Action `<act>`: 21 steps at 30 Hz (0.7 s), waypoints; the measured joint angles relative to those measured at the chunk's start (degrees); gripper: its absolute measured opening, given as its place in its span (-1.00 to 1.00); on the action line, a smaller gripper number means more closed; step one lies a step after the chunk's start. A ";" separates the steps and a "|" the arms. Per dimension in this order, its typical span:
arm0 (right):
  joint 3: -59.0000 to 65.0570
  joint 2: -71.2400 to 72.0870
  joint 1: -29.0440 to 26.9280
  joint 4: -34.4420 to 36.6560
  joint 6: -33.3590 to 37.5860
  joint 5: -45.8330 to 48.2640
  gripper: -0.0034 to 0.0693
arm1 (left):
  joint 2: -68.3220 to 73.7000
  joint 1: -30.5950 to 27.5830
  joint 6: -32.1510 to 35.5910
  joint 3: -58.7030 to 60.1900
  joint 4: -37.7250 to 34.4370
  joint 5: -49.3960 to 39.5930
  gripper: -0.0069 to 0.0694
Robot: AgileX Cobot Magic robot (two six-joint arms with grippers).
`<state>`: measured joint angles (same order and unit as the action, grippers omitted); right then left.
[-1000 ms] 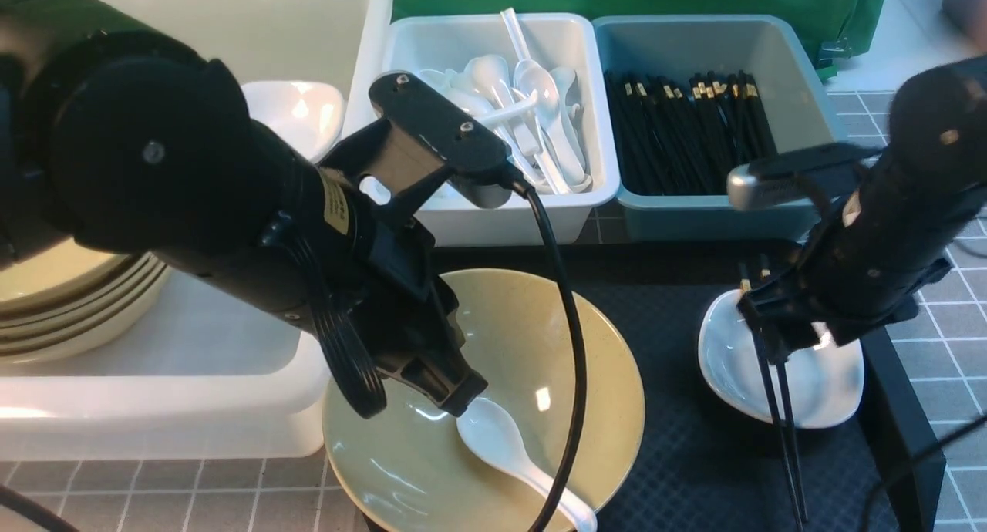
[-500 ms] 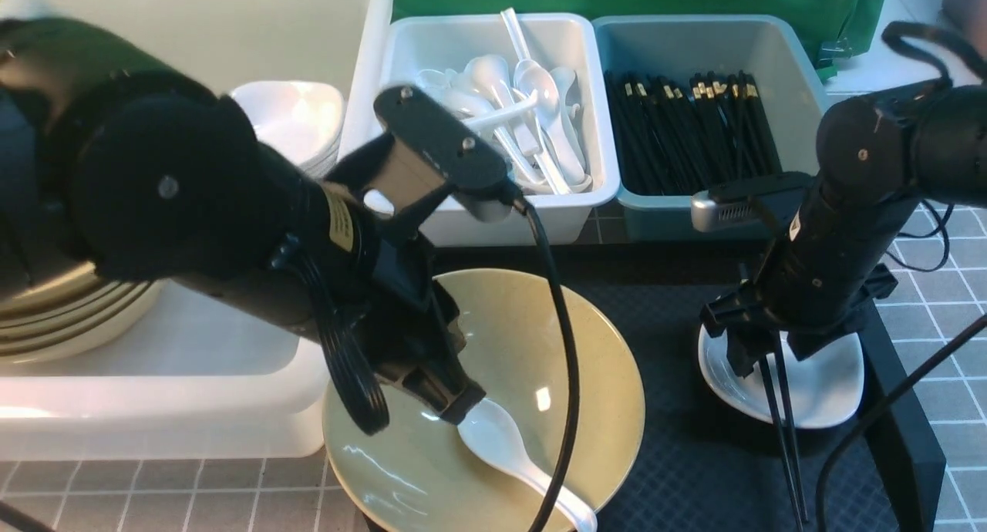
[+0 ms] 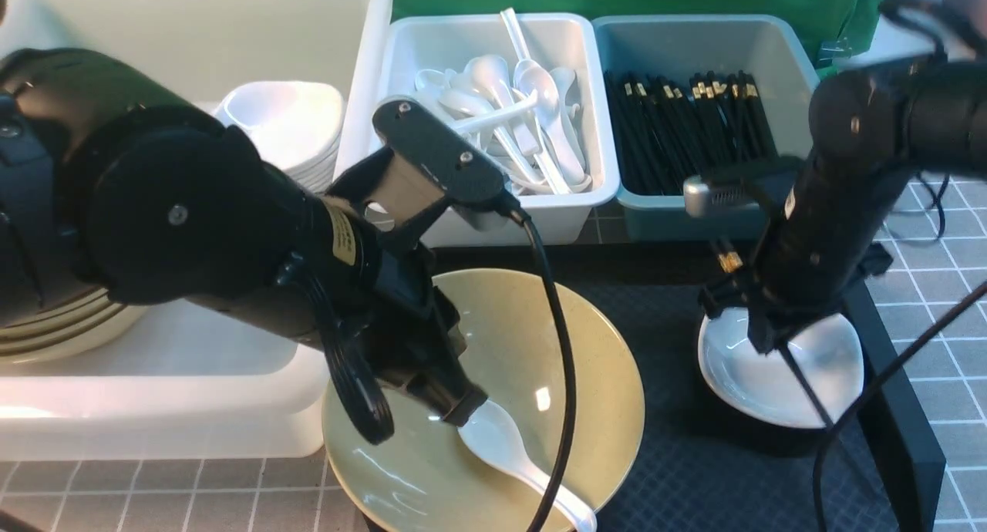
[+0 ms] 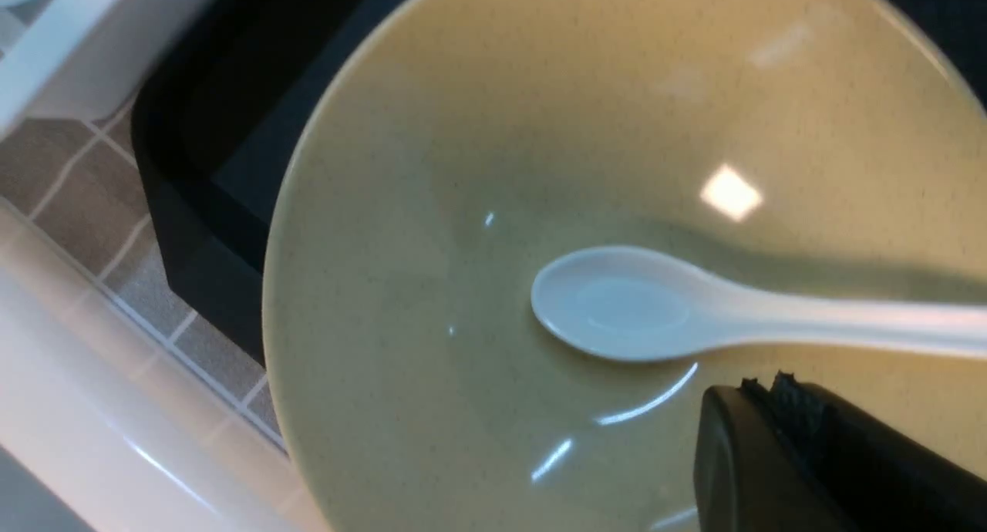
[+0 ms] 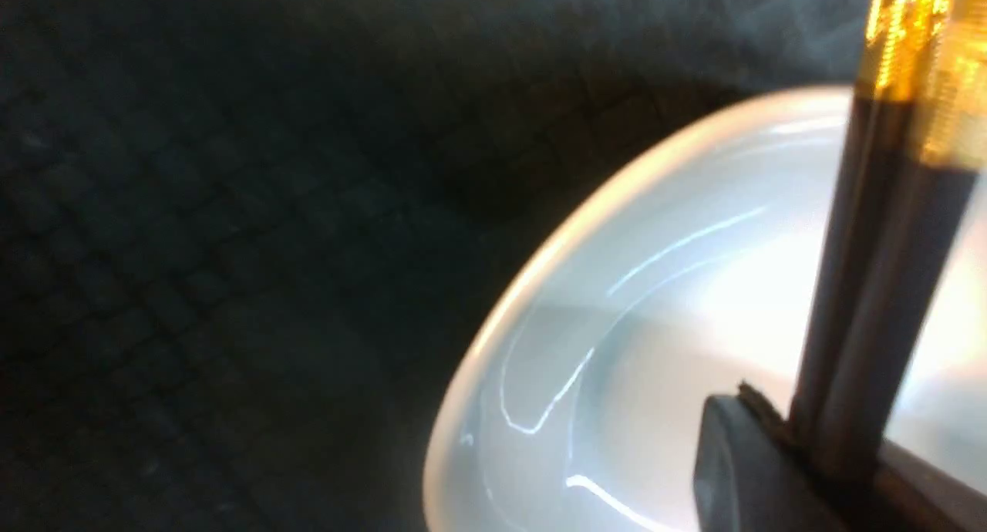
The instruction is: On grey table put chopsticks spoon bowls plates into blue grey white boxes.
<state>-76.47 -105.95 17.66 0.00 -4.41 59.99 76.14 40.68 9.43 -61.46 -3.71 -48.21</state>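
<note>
Chopsticks (image 5: 864, 285) were clamped in the right gripper (image 3: 763, 335), tilted, gold-banded ends up, thin ends hanging over the plate (image 3: 740, 378) on the black tray (image 3: 678, 455). Left gripper (image 3: 463, 407) was held over the bowl (image 3: 540, 331), jaws shut on nothing, tips well above the spoon (image 3: 493, 439) lying in it, handle over the near rim. Bowl was set on the tray too, left of the plate, apart. Behind, spare spoons (image 3: 532, 123) were seen in the white bin (image 3: 509, 220), spare chopsticks (image 3: 686, 131) in the teal bin (image 3: 694, 212); stacked bowls (image 3: 69, 328) and stacked plates (image 3: 281, 119) were seen in the tub (image 3: 154, 416) on the table (image 3: 154, 501).
</note>
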 joint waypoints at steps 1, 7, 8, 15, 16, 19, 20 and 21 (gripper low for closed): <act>-1.67 0.00 0.00 0.00 0.62 1.18 -0.71 | 0.05 0.00 -0.43 -0.13 0.05 0.32 -0.85; -13.41 -0.13 0.00 0.32 4.04 6.07 -0.72 | 3.28 -0.36 -1.15 -7.33 0.65 0.71 -0.85; -16.03 -0.41 -0.05 0.49 4.41 6.95 -0.72 | 4.58 -0.92 -1.15 -9.53 0.57 0.71 -0.85; -30.55 -6.79 -1.88 4.09 6.11 14.79 -0.62 | 16.56 -8.44 1.59 -25.79 -1.88 -2.26 -0.85; -31.50 -7.55 -2.02 4.35 6.87 14.79 -0.63 | 17.31 -8.80 2.36 -26.70 -2.39 -2.70 -0.85; -32.12 -8.12 -2.09 4.64 8.20 14.79 -0.64 | 17.79 -8.97 3.67 -27.45 -3.42 -3.40 -0.85; -32.25 -8.12 -2.02 4.69 8.56 14.73 -0.64 | 17.78 -8.97 3.66 -27.46 -3.58 -3.46 -0.85; -32.31 -8.12 -1.78 4.69 8.78 14.73 -0.64 | 17.78 -8.97 3.73 -27.46 -3.66 -3.65 -0.85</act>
<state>-108.78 -114.07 15.88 4.69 4.37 74.73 93.92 31.70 13.17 -88.91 -7.37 -51.86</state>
